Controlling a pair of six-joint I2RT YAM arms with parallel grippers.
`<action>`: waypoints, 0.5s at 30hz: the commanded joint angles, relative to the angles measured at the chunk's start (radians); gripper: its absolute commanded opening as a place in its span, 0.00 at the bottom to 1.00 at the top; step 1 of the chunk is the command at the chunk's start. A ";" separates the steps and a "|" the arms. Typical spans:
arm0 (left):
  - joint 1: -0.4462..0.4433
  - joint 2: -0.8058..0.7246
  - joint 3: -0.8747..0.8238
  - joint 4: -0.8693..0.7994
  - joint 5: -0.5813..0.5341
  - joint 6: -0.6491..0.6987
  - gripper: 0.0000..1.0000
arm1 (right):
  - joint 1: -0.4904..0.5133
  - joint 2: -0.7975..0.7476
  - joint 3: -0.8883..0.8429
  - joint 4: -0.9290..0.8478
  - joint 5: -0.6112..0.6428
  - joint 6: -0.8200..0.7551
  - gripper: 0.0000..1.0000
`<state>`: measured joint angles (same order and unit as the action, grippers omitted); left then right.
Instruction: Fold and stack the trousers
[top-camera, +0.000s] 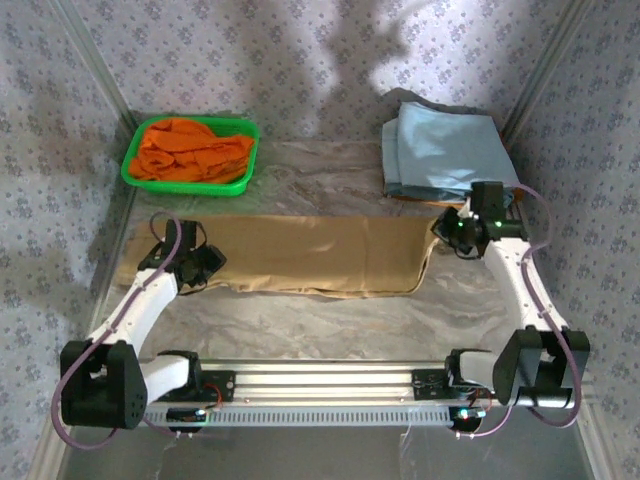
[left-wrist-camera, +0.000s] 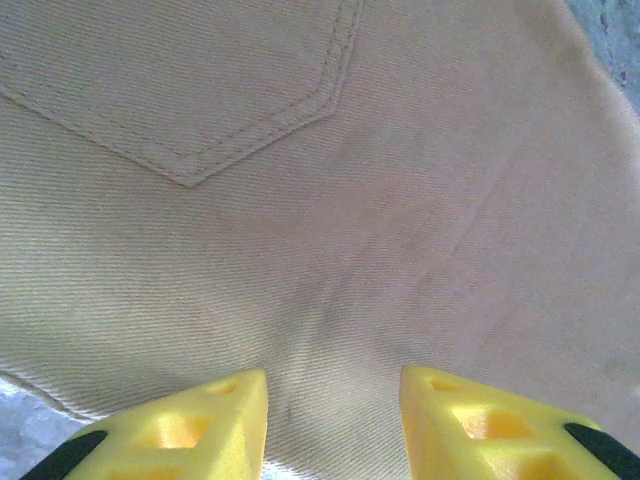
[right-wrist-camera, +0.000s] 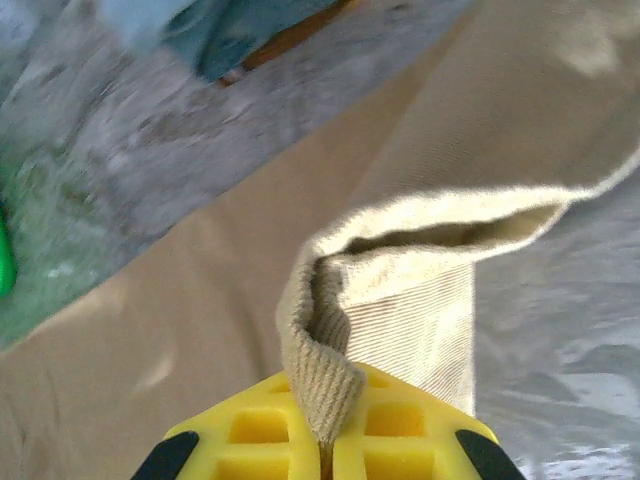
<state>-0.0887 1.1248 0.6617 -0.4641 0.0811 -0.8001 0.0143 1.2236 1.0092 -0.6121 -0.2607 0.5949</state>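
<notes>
The right claw (right-wrist-camera: 325, 440) is clamped shut on a pinch of tan cloth: a ribbed edge of the trousers (top-camera: 320, 255) rises between its fingers, and the layer behind it hangs in a loose, open fold. This is the right end of the garment, lifted slightly off the table (top-camera: 330, 325). The left claw (left-wrist-camera: 333, 420) sits low over the other end with its fingers part-way apart. Flat cloth lies under the gap and nothing is caught between them. A stitched pocket (left-wrist-camera: 200, 90) just beyond those fingers suggests this is the seat and waist end.

From above, the trousers lie across the middle of the table with their long axis running left to right, one claw at each end. From the right claw, the rest of the garment stretches away to the left. Folding it in half would probably mean carrying the held end that way, towards the left claw.

The cloth is thin, plain khaki, mostly smooth, with the near edge a little rumpled.

At the far right lies a pile of light blue clothes (top-camera: 445, 150), just beyond the right claw. At the far left, a green basket (top-camera: 238, 187) holds an orange garment (top-camera: 195, 150).
</notes>
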 joint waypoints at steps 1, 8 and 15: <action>0.012 -0.034 0.033 -0.031 0.024 0.023 0.40 | 0.124 -0.016 0.072 -0.055 0.087 0.026 0.00; 0.020 -0.033 0.036 -0.037 0.043 0.029 0.41 | 0.383 0.133 0.234 -0.034 0.163 0.075 0.00; 0.033 -0.036 0.030 -0.033 0.058 0.036 0.40 | 0.584 0.332 0.407 -0.026 0.228 0.093 0.00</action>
<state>-0.0643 1.1019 0.6651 -0.4759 0.1169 -0.7834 0.5358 1.4994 1.3430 -0.6353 -0.0837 0.6598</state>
